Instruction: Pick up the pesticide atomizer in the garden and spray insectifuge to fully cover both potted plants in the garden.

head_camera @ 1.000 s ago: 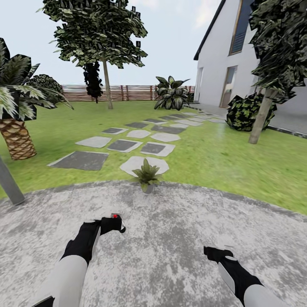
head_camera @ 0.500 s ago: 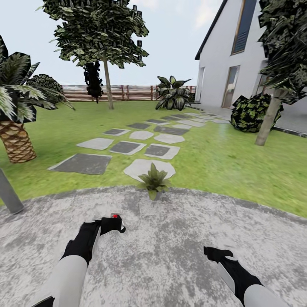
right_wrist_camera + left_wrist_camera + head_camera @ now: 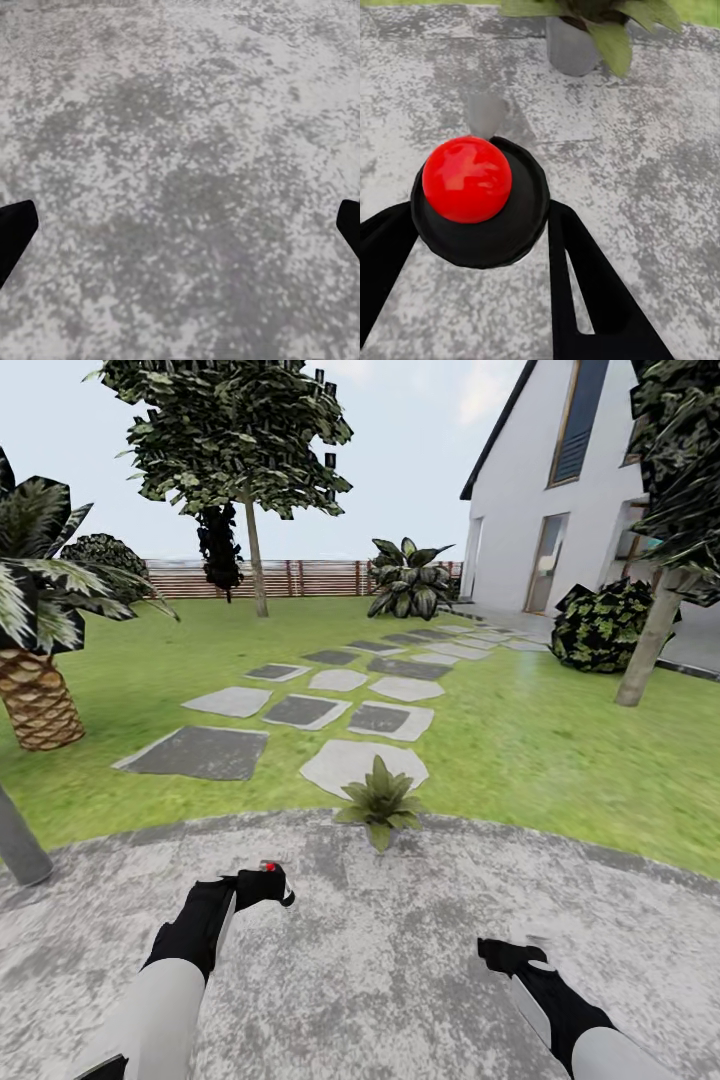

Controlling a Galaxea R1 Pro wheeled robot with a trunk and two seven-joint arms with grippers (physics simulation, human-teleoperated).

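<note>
The light is bright and even, like soft daylight under a pale hazy sky (image 3: 420, 440). Almost nothing casts a dark shadow on the green lawn (image 3: 540, 740). The leafy trees look blocky and rough. The speckled grey round patio (image 3: 180, 172) looks soft and smudgy up close. The shiny red ball (image 3: 466, 178) shows small pale glints.
</note>
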